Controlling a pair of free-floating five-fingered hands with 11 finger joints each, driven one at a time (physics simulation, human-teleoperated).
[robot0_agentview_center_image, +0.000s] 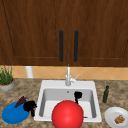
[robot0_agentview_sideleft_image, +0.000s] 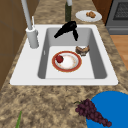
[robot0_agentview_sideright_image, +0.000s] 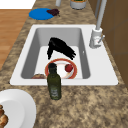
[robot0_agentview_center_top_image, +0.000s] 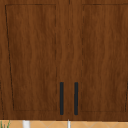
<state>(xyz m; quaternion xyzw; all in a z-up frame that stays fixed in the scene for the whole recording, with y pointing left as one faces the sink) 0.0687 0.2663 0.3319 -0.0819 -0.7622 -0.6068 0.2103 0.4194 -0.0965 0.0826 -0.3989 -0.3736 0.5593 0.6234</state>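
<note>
Kitchen sink (robot0_agentview_sideleft_image: 105, 72), 1 red-rimmed plate (robot0_agentview_sideleft_image: 67, 61), 1 apple (robot0_agentview_sideleft_image: 59, 59), 2 hands (robot0_agentview_center_image: 30, 106)

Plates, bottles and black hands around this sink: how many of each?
Plates: 3 (blue plate, white plate, red-rimmed plate)
Bottles: 1 (bottle)
Hands: 2 (left hand, right hand)
Total: 6

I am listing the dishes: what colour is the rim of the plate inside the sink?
The plate has a red-orange rim around a white centre, clearest in the left side view.
</note>
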